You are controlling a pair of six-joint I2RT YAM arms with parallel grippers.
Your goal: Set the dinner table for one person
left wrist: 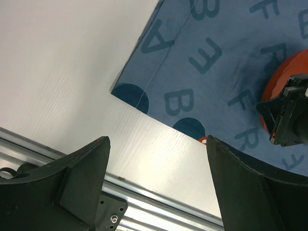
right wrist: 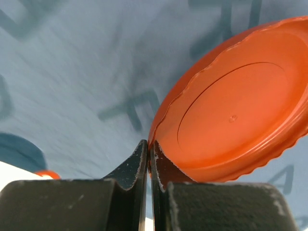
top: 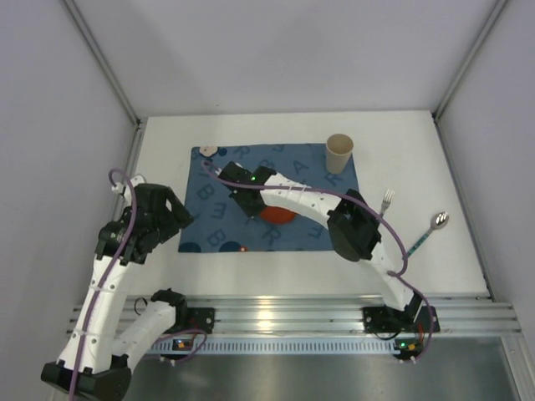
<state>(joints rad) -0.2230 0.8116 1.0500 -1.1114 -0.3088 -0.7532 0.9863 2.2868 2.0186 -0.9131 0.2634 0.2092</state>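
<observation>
An orange plate [top: 279, 215] [right wrist: 231, 120] is over the middle of the blue letter-printed placemat [top: 217, 209] on the white dinner table [top: 410, 150]. My right gripper [top: 249, 205] [right wrist: 149, 144] is shut on the plate's left rim, its jaws pinched together on the thin edge. My left gripper [top: 167, 215] [left wrist: 156, 139] stands open with nothing between its fingers. It hangs over bare table just off the placemat's near left corner [left wrist: 126, 91]. The left wrist view also catches the plate [left wrist: 284, 82] and the right gripper's body at its right edge.
A beige paper cup [top: 339, 153] stands on the placemat's far right corner. A fork [top: 386, 200] and a spoon [top: 432, 227] lie on the table right of the placemat. The ribbed aluminium rail [top: 284, 313] runs along the near edge.
</observation>
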